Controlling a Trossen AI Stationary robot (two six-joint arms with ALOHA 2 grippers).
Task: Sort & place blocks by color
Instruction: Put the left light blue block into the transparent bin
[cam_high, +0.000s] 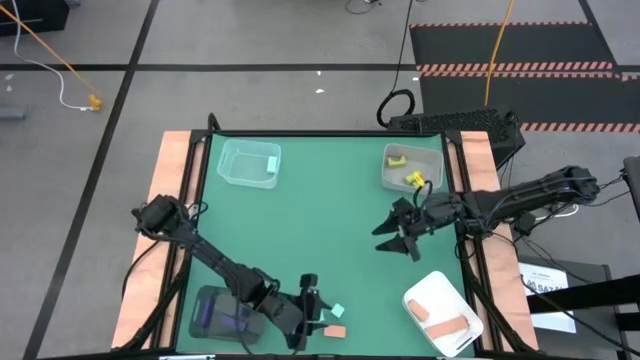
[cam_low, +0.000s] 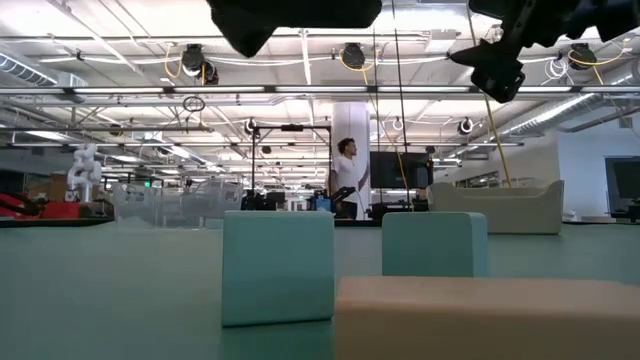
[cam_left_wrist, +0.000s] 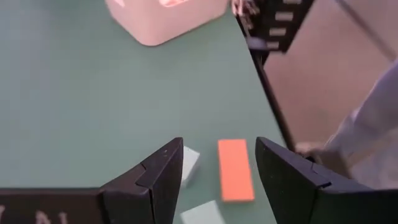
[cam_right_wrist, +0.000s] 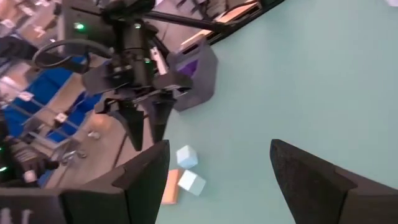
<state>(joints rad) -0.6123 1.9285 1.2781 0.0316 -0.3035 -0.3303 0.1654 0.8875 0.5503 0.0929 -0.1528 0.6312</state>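
Observation:
Two light teal cubes (cam_high: 337, 311) (cam_left_wrist: 188, 163) and a salmon-pink bar (cam_high: 335, 331) (cam_left_wrist: 235, 169) lie flat on the green table near its near edge. My left gripper (cam_high: 318, 315) (cam_left_wrist: 217, 149) hangs open just above them, holding nothing. In the left wrist view the bar shows in the gap between its fingers and one cube beside a finger. The low view shows the same cubes (cam_low: 277, 265) and bar (cam_low: 490, 318) up close. My right gripper (cam_high: 380, 238) (cam_right_wrist: 217, 149) is open and holds nothing, in the air over the table's right half.
A dark tray (cam_high: 205, 300) with purple blocks stands at the near left. A white tray (cam_high: 443, 290) with salmon pieces is at the near right. At the far side are a clear tray (cam_high: 235, 175) holding a teal block and another tray (cam_high: 430, 150) holding yellow-green blocks.

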